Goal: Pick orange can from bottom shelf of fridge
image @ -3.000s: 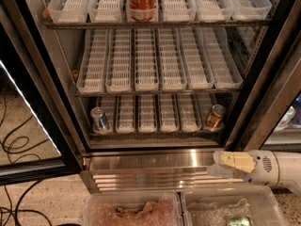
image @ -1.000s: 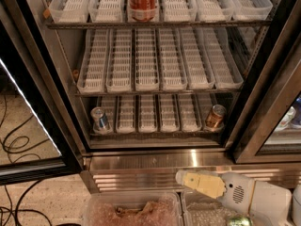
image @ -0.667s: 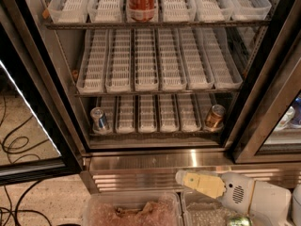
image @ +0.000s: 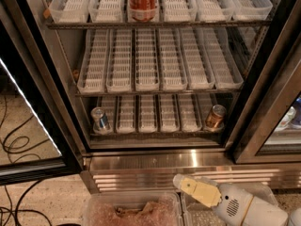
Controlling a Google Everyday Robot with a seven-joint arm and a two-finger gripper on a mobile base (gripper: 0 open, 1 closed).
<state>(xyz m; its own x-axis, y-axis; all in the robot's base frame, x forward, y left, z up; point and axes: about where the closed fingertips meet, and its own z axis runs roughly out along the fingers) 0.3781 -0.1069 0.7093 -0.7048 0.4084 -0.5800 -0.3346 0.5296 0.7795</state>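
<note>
The pincer (image: 182, 182) has dropped lower and to the left. It now sits in front of the fridge (image: 155, 162) base, outside it; open or closed, I cannot tell. The orange can (image: 216, 117) stands upright at the right end of the bottom shelf (image: 150, 133), well apart from the pincer.

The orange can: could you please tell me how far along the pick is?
Done: the fridge stands open. In hand: the gripper hangs low before its steel base, apart from the shelves. Left: reach the orange can at the right end of the bottom shelf, grasp it, lift it out.
</note>
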